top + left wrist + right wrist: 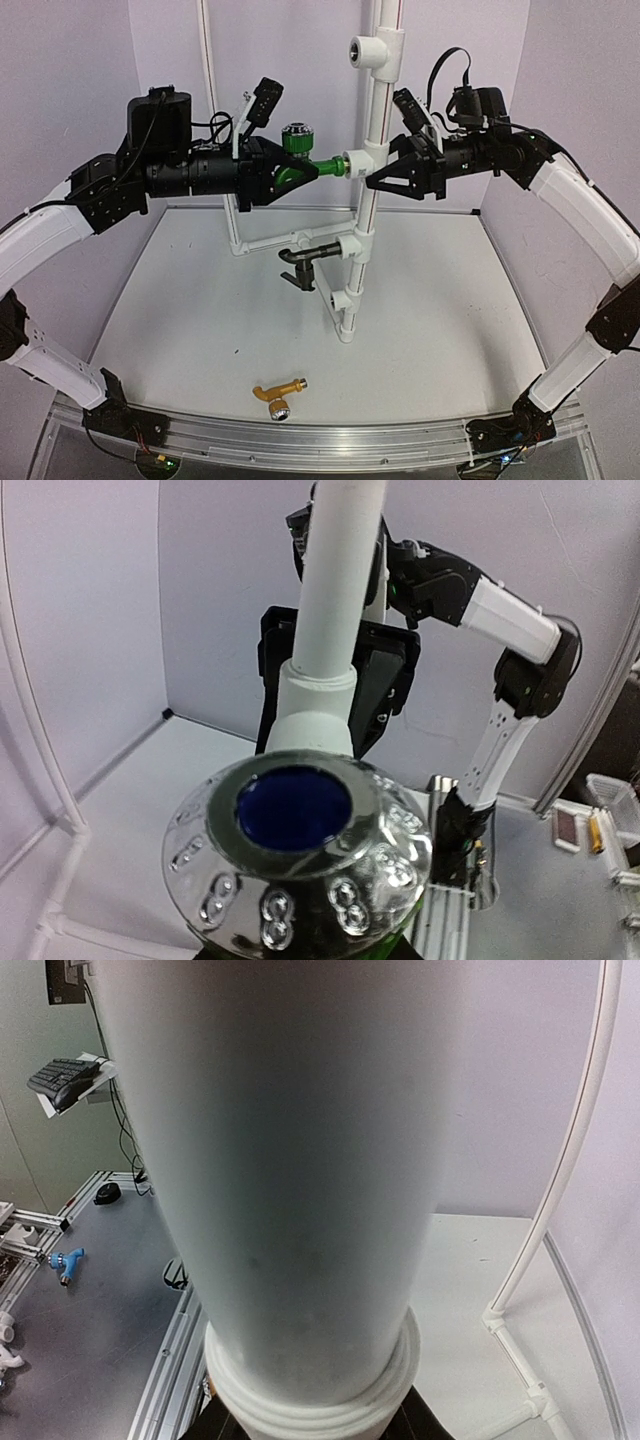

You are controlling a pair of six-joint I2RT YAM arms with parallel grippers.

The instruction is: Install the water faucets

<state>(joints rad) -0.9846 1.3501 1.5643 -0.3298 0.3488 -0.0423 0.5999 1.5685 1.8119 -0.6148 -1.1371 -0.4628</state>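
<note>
Now my left gripper (283, 172) is closed on the green faucet (322, 167), held level and high above the table (180, 300), its silver-capped knob up. In the left wrist view that knob fills the bottom of the picture. Far below, near the front edge, the orange faucet (277, 395) lies loose on its side, well apart from everything else. A little to the right, the black faucet (303, 262) sits in a low tee (349, 246), handle pointing down. The green faucet's threaded end meets the side port of a higher tee (361, 160) on the upright pipe (375, 105); how far in it is, I cannot tell. From the right, my right gripper (372, 180) clamps the pipe at that tee, a finger on each side, wide apart. The right wrist view shows the pipe filling the picture.
</note>
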